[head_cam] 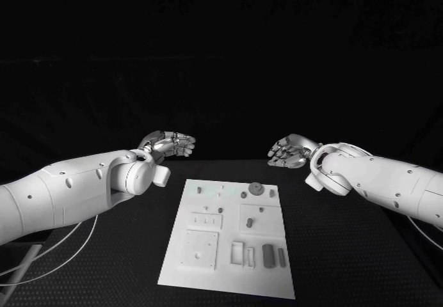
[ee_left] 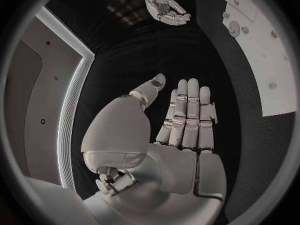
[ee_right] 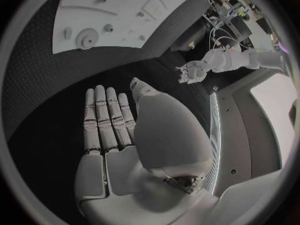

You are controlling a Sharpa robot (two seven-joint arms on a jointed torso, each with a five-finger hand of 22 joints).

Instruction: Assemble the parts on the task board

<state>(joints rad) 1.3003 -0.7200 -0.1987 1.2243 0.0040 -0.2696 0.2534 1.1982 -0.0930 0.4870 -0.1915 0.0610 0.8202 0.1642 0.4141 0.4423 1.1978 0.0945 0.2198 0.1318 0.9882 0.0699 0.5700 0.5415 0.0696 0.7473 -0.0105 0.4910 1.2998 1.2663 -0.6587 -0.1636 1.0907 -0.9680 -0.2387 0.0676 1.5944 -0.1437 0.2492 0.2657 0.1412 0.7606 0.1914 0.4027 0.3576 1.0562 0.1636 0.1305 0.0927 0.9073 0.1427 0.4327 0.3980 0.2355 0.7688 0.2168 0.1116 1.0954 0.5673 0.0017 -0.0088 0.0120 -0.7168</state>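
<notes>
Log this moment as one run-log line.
left hand: open, holds nothing | right hand: open, holds nothing | task board: untouched | parts: on board

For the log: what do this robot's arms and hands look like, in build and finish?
Both arms are smooth, rounded white shells with small dark dots; thin pale cables hang below the left arm. The left hand and right hand are silver, many-fingered and segmented, and each joins its arm at a bulbous white wrist housing.
</notes>
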